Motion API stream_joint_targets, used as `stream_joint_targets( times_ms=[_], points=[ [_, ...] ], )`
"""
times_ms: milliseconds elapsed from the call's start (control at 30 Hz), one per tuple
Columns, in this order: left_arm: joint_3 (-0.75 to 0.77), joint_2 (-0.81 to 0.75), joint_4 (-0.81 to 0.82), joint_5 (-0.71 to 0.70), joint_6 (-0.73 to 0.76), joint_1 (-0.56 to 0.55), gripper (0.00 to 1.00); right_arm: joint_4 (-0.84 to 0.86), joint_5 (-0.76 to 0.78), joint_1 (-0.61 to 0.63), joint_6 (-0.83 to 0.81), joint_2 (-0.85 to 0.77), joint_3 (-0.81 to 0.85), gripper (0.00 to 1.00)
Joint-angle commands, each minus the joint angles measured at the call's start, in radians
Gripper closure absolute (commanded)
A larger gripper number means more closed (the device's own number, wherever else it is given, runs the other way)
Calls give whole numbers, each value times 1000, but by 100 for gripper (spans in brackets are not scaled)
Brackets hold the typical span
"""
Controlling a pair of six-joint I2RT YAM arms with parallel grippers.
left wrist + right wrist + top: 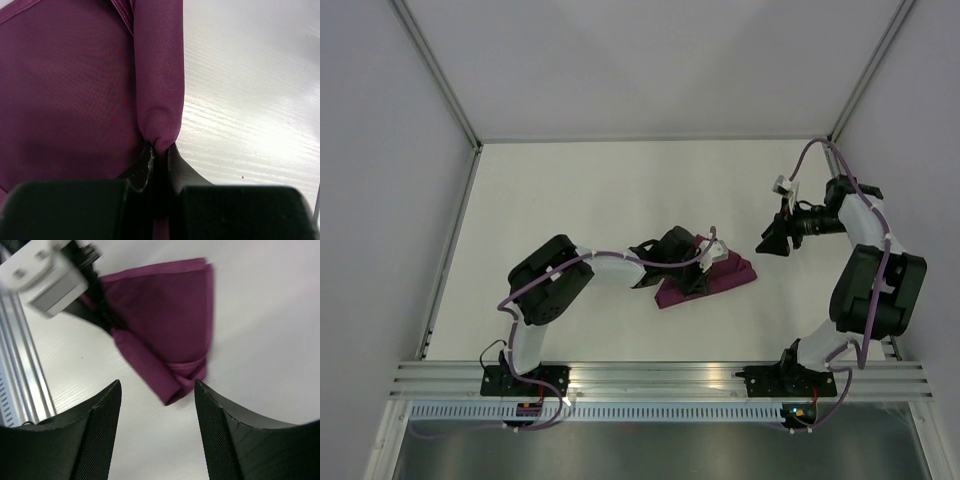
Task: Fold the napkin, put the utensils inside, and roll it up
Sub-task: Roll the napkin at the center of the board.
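Napkin (718, 279) lies folded into a compact plum bundle on the bench (580, 190), right at the left jaws. These are pinched almost closed on the middle of a rolled fold (159, 75) along the cloth's edge, and the rest of the napkin spreads flat to one side of that grip. The right jaws stand wide apart and hold nothing. They hang well clear of the napkin, which lies ahead of them.

Napkin (75, 100) of fine-woven cloth, soft sheen, table (250, 100) wood-grained, lightly glossy, right tool (157, 385) matt black, finely textured.
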Motion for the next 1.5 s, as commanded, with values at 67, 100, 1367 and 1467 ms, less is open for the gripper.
stream_joint_targets(
  times_ms=[67,100,1367,1467],
  points=[
    [33,157,-427,34,-40,67,98,249,19,46,-6,-281,-278,33],
    [43,166,-442,48,-38,76,98,399,63,91,46,-328,-325,33],
    [222,338,-731,309,32,183,90,966,710,938,261,-394,-758,31],
    [229,341,-729,300,34,185,90,939,687,944,263,-371,-742,33]
  ],
)
